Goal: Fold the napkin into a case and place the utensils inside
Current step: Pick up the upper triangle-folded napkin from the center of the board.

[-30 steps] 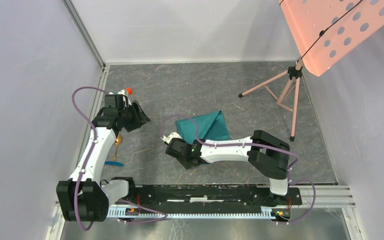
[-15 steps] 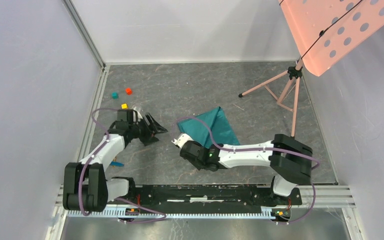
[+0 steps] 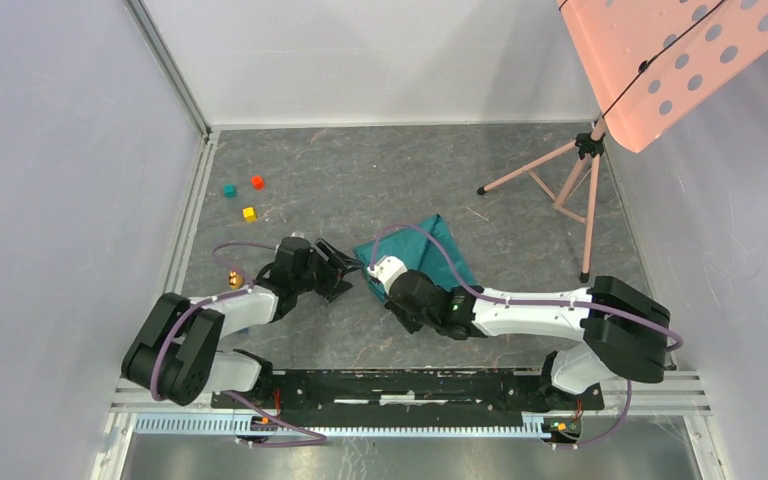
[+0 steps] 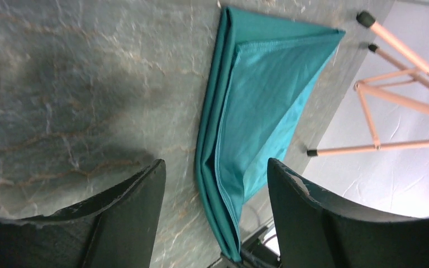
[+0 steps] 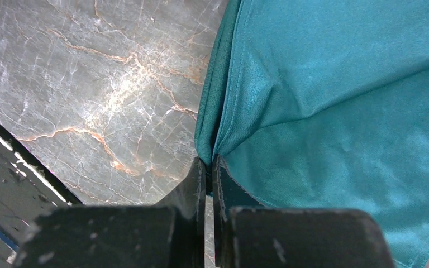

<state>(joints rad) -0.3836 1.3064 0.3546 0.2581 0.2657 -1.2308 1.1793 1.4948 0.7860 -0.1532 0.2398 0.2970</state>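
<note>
The teal napkin lies folded in layers, roughly triangular, mid-table; no narrow case is in view. My right gripper is shut on the napkin's near-left corner, and the cloth puckers where the right gripper pinches it. My left gripper is open just left of the napkin, low over the table. In the left wrist view the napkin's layered edge runs between the spread fingers, untouched. Only a gold spoon end and a bit of the blue utensil show beside the left arm.
Red, teal and yellow cubes sit at the back left. A pink music stand's tripod stands at the back right, and its perforated desk overhangs that corner. Walls close in both sides.
The left arm swung right and nearer, to the napkin's left edge, uncovering the cubes, and its jaws widened. The right gripper shut on the napkin's corner and shifted right.
</note>
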